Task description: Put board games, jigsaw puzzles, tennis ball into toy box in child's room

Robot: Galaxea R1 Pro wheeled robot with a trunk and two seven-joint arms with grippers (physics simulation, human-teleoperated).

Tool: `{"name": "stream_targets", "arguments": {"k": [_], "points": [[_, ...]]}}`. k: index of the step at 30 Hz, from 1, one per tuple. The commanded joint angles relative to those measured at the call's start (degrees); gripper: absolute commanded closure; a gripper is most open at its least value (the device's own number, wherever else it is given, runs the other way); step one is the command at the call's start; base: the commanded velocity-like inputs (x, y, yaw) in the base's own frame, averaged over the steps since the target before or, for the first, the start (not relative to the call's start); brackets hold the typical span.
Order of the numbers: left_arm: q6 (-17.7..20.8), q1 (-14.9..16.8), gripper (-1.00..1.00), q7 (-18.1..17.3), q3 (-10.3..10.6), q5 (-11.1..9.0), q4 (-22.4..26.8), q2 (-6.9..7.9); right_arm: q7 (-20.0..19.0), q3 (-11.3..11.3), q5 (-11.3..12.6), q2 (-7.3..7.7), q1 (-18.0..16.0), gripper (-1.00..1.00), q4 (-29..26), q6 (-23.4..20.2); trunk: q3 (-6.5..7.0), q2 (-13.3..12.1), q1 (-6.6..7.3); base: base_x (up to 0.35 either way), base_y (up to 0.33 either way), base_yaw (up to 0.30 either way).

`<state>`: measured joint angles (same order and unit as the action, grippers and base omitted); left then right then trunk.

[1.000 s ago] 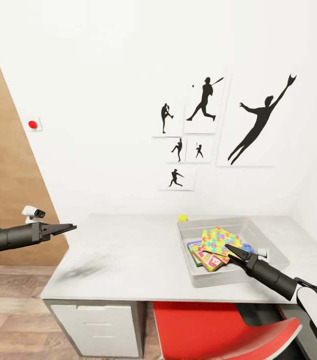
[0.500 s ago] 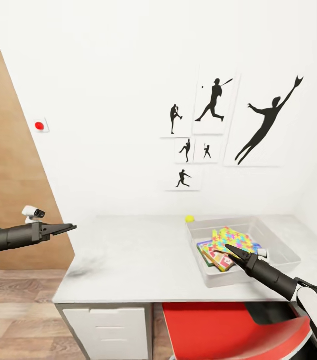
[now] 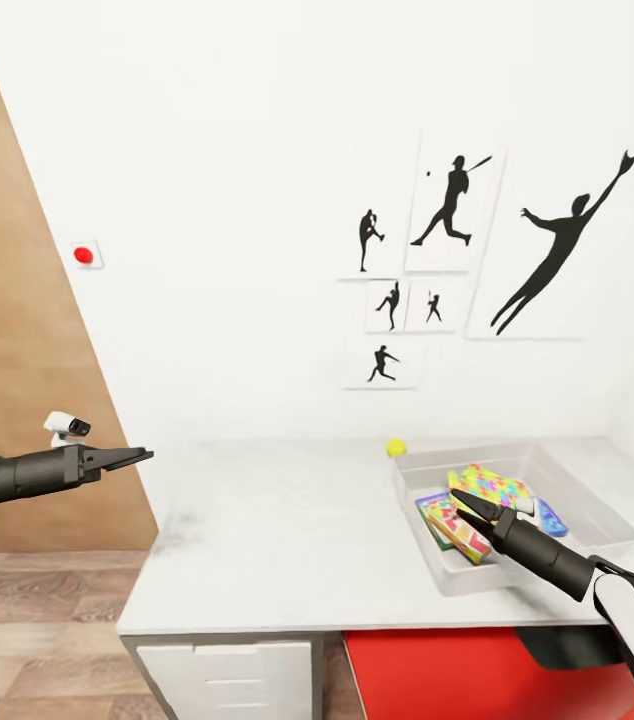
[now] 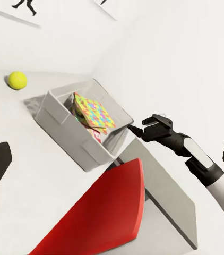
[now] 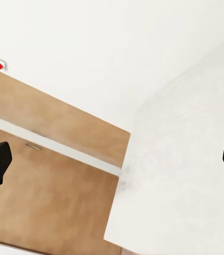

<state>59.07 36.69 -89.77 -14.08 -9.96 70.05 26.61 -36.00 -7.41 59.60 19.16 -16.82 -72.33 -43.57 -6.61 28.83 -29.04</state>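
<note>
The translucent grey toy box (image 3: 597, 515) stands on the right of the light-grey table (image 3: 277, 520). Inside it a jigsaw puzzle (image 3: 492, 485) lies tilted on top of colourful board games (image 3: 457, 528). The tennis ball (image 3: 395, 447) rests on the table just outside the box's far left corner. My right gripper (image 3: 460, 500) is open and empty over the box's near left part. My left gripper (image 3: 142, 457) is open and empty, off the table's left end. The left wrist view shows the toy box (image 4: 64, 125), puzzle (image 4: 93, 111), ball (image 4: 17, 80) and right gripper (image 4: 136, 127). The bed is out of view.
A red chair (image 3: 487, 675) is tucked under the table beside the white drawer unit (image 3: 227, 680). Black sports-silhouette pictures (image 3: 547, 250) hang on the white wall behind. A wooden door panel (image 3: 17, 350) stands at the left, with a red button (image 3: 83, 255) on the wall beside it.
The whole picture has slid to the right, so the camera has moved. Both grippers keep their places in the view and stay open. The toys in the box have not shifted.
</note>
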Motion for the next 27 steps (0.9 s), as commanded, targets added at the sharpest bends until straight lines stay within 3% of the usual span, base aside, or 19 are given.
{"name": "stream_targets", "arguments": {"k": [1,27], "points": [[0.6,0.0,-1.0,-0.2,0.0,0.0,0.0,0.02,0.0,-0.1,0.2,0.0,-0.1,-1.0,0.0,-0.4,-0.11,0.1,-0.04,0.14,0.074,0.0],[0.6,0.0,-1.0,-0.2,0.0,0.0,0.0,0.02,-0.1,-0.1,0.2,0.0,-0.1,-1.0,0.0,-0.4,-0.11,0.1,-0.04,0.086,0.032,0.0]]}}
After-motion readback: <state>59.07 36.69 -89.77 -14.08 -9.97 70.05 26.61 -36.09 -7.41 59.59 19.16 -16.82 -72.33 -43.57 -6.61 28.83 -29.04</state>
